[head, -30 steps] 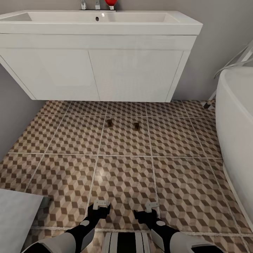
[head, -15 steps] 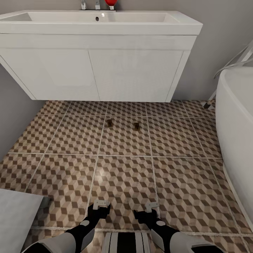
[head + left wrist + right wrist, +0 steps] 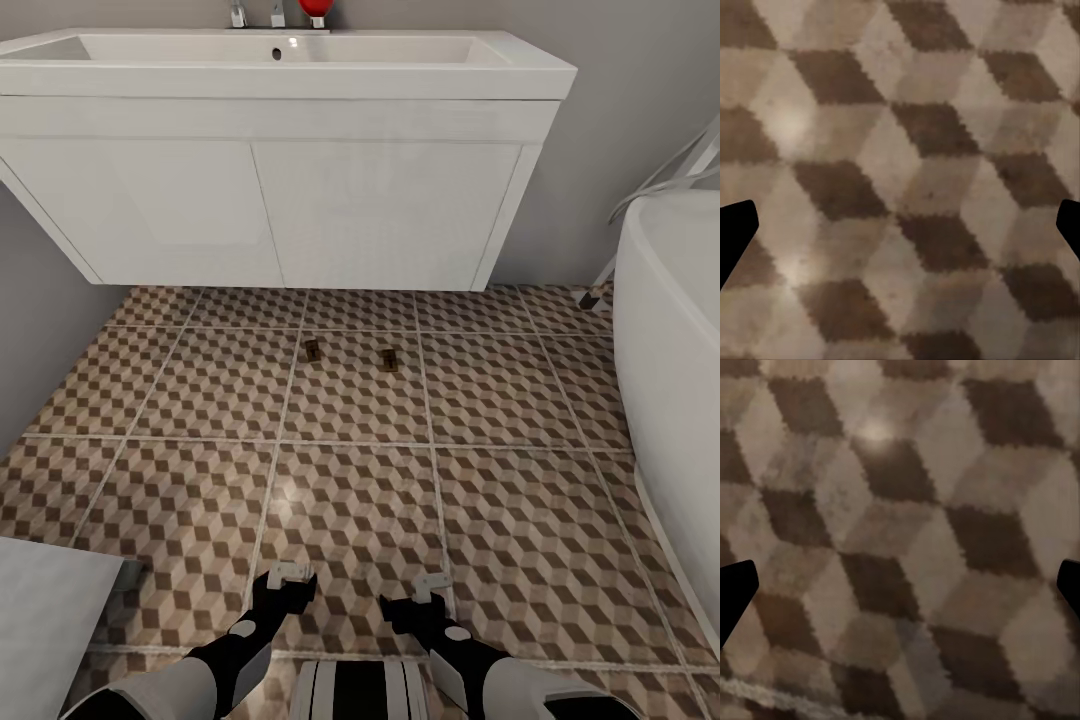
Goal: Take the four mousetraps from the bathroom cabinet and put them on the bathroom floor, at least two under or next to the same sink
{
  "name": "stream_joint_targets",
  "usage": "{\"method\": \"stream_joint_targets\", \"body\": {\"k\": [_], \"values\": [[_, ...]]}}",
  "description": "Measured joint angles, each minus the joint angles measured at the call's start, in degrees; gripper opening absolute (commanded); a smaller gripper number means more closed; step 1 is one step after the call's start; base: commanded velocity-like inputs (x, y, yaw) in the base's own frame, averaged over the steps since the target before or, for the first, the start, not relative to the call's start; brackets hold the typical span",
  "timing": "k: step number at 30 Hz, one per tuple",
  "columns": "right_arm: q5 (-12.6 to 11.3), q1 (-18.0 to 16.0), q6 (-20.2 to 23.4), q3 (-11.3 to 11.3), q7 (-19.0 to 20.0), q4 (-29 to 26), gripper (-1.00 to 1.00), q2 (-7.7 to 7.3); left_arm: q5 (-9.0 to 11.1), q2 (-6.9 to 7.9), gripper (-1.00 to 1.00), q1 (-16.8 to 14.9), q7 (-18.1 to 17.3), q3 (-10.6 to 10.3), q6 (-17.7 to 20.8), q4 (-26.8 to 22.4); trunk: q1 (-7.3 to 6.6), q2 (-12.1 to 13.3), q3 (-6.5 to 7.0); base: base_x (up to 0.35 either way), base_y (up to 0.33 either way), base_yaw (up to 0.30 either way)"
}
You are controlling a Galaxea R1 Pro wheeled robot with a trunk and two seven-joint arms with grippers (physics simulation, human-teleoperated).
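Mousetraps are lying mid-frame on the cube-patterned bathroom floor below the sink; left gripper and right gripper are hanging spread wide, empty.

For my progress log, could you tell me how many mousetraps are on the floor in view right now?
2. One mousetrap and another mousetrap lie apart on the bathroom floor, in front of the sink. Others may lie outside the view.

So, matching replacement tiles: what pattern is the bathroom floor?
Brown, beige and white cubes on the bathroom floor, clearest in the head view.
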Motion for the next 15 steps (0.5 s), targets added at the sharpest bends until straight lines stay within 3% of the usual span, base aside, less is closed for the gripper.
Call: {"method": "stream_joint_targets", "body": {"k": [15], "values": [[0.22,0.08,0.58,0.22,-0.02,-0.12,1.00,0.00,0.06,-0.11,1.00,0.07,0.23,0.06,0.21,-0.14,0.00,0.00,0.00,0.000,0.000,0.000]]}}
